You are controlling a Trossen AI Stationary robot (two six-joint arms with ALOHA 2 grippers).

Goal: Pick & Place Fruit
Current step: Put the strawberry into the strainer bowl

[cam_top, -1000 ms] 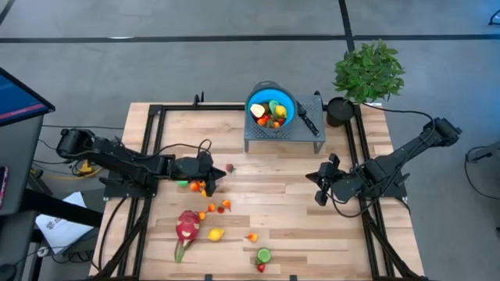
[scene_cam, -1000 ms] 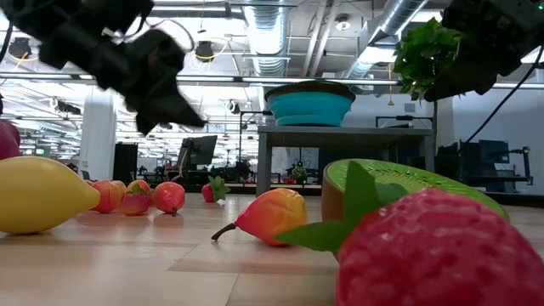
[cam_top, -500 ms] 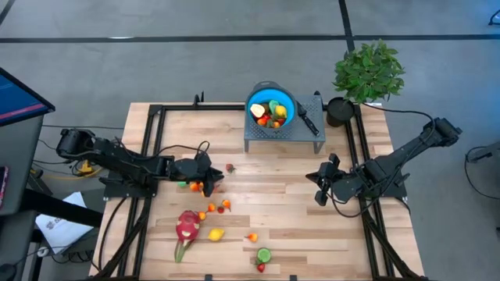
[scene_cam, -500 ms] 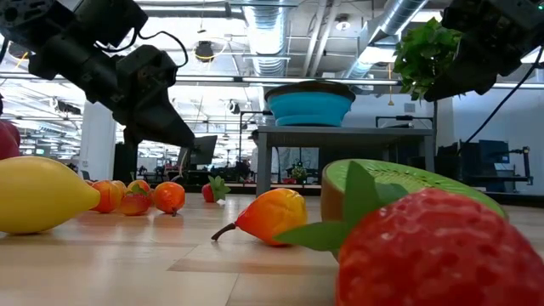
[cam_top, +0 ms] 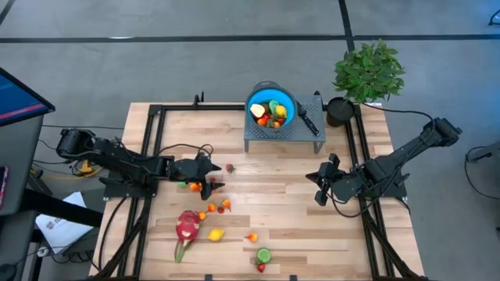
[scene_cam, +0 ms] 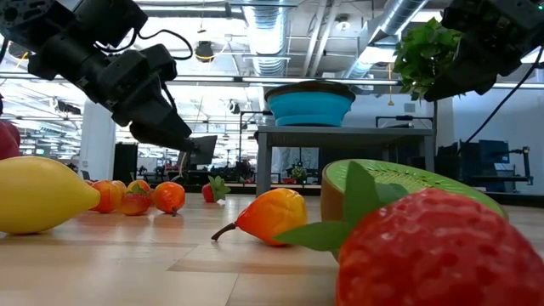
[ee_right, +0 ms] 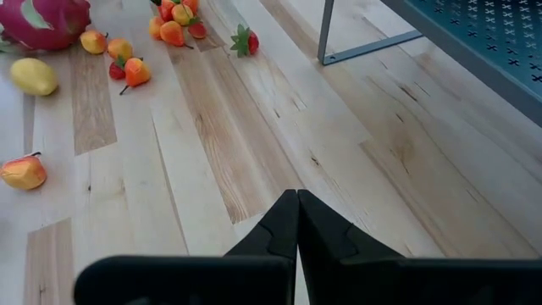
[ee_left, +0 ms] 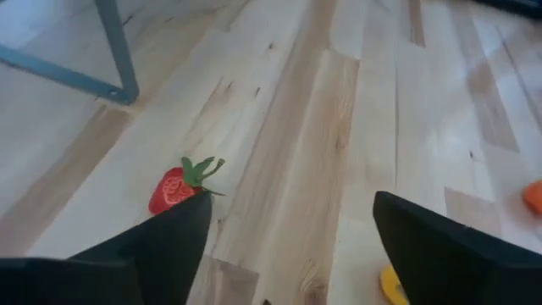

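Since a second earlier, left claw (cam_top: 212,179) had spread wide and held nothing, above a small fruit cluster (cam_top: 194,186) on the bench (cam_top: 273,203). Right claw (cam_top: 319,187) hung shut and empty, well apart. Fruit were small, glossy toys, orange, red, yellow, green: one strawberry (ee_left: 173,188) lay alone, one pink dragon fruit (cam_top: 186,227) beside one lemon (cam_top: 216,233). More filled one blue bowl (cam_top: 271,109).
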